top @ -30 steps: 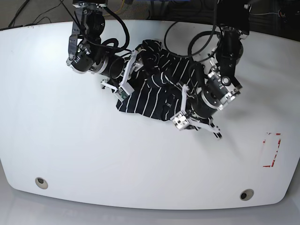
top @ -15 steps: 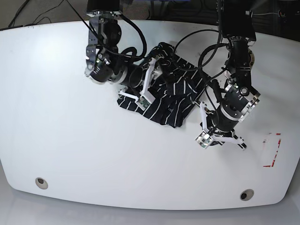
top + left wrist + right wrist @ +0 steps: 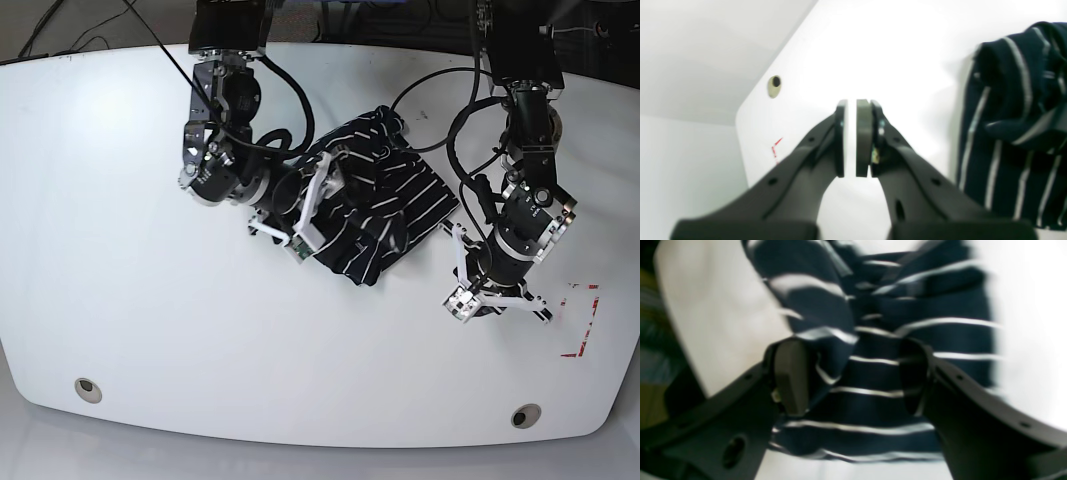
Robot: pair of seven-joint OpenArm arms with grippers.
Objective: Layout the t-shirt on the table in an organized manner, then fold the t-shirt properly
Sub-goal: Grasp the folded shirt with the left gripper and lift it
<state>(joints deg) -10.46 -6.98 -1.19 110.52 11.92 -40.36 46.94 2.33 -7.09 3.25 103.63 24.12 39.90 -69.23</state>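
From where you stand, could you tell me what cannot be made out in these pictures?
- T-shirt: crumpled, so its sleeves and collar cannot be told apart; the right arm covers its left edge in the base view.
- Right wrist view: blurred, so contact between the fingers and the cloth is unclear.
- Left wrist view: the t-shirt is cut off by the frame's right edge.

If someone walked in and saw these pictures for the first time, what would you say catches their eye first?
Most striking is the crumpled black t-shirt with thin white stripes, bunched in the middle of the white table. The right gripper is over the garment's edge with its jaws open around a fold of fabric, while the left gripper is shut and empty above bare tabletop, beside the shirt. A red-marked rectangle stands out near the table's edge.
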